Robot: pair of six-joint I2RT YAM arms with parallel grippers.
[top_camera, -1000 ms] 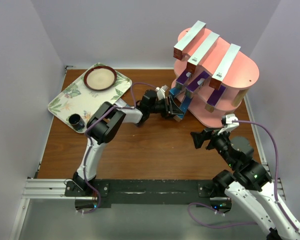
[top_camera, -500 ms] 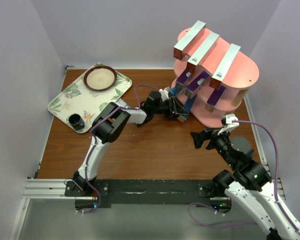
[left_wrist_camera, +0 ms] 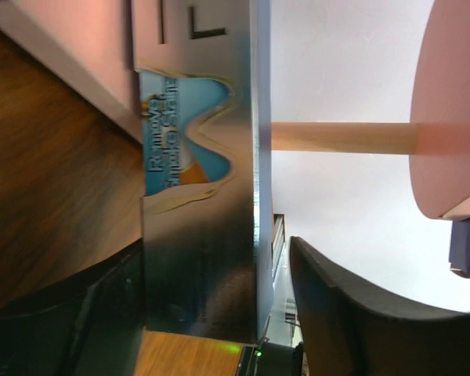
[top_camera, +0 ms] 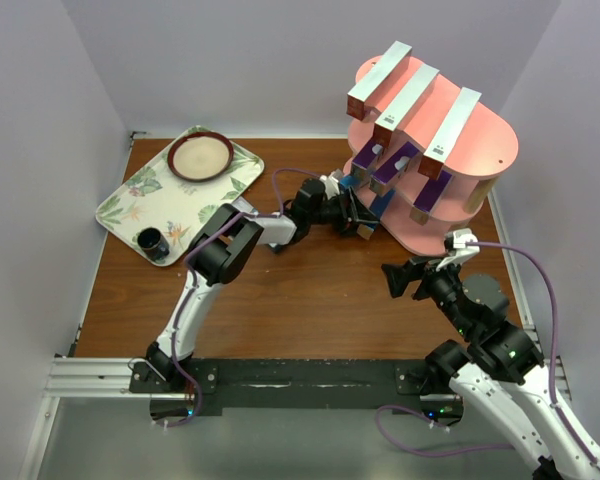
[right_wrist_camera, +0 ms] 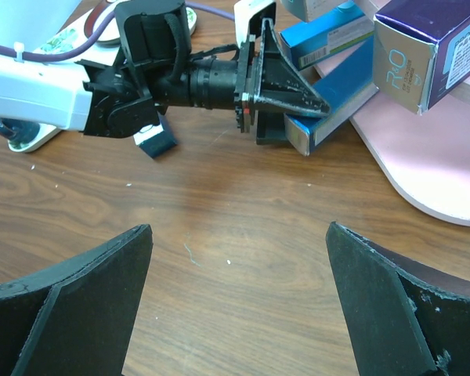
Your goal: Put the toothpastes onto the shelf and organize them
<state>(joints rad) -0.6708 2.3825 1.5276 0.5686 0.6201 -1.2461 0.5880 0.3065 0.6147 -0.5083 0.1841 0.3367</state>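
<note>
The pink three-tier shelf (top_camera: 485,150) stands at the back right. Three silver-and-red toothpastes (top_camera: 405,100) lie across its top board, and purple ones (top_camera: 395,165) sit on the middle board. My left gripper (top_camera: 352,212) is at the shelf's bottom board, its jaws either side of a blue toothpaste (top_camera: 373,208). In the left wrist view this box (left_wrist_camera: 200,196) lies against one finger, with a gap to the other finger (left_wrist_camera: 352,313). My right gripper (top_camera: 405,278) is open and empty above bare table (right_wrist_camera: 236,235), near the shelf's front.
A leaf-patterned tray (top_camera: 130,205) at the back left holds a brown-rimmed plate (top_camera: 200,157) and a dark cup (top_camera: 153,243). Walls close in on the left, back and right. The shelf's bottom board (right_wrist_camera: 423,172) juts toward my right gripper.
My left gripper has pushed the blue toothpaste a little further right, in under the shelf's middle board. The right arm has not moved.
</note>
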